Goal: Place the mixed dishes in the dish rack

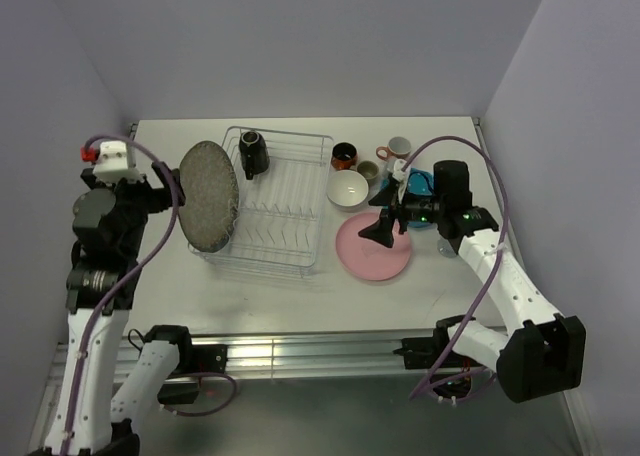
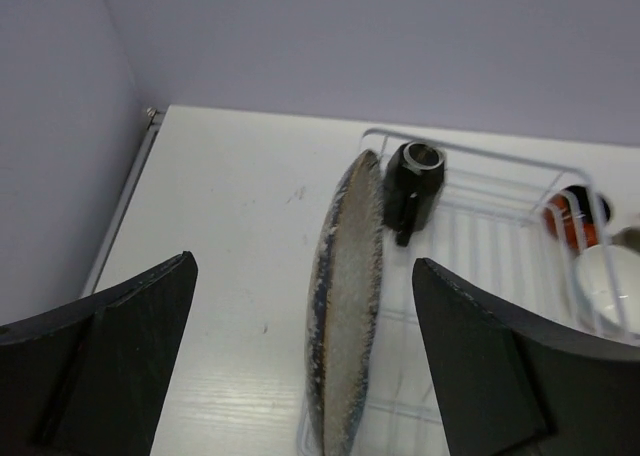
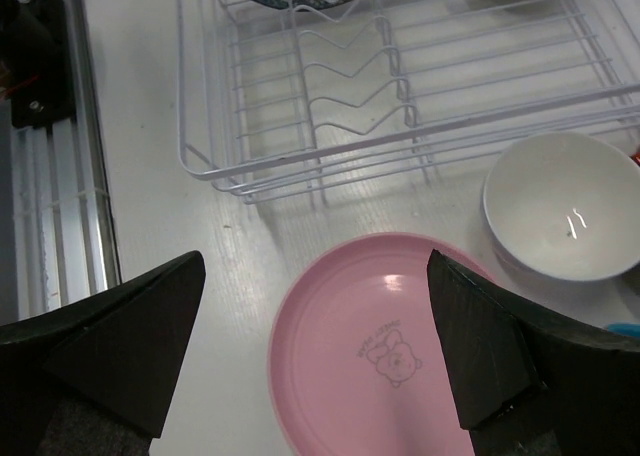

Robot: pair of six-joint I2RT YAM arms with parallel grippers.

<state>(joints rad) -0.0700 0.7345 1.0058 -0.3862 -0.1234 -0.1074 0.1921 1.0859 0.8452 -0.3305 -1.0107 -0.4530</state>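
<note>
Grey plate (image 1: 209, 196) stands upright at the rack's (image 1: 290, 216) left end; left claw (image 2: 302, 266) gapes wide around it, untouching. Right claw (image 3: 315, 261) hangs open over the pink plate (image 3: 380, 356), likely next: grasp the blue plate beside it.

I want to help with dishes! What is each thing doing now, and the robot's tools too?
grey speckled plate: standing on edge, left end of the dish rack.
black mug: in the rack's far left corner.
pink plate: flat on the table.
white bowl: upright on the table, empty.
left tool: open, either side of the grey plate.
right tool: open, above the pink plate.
</note>
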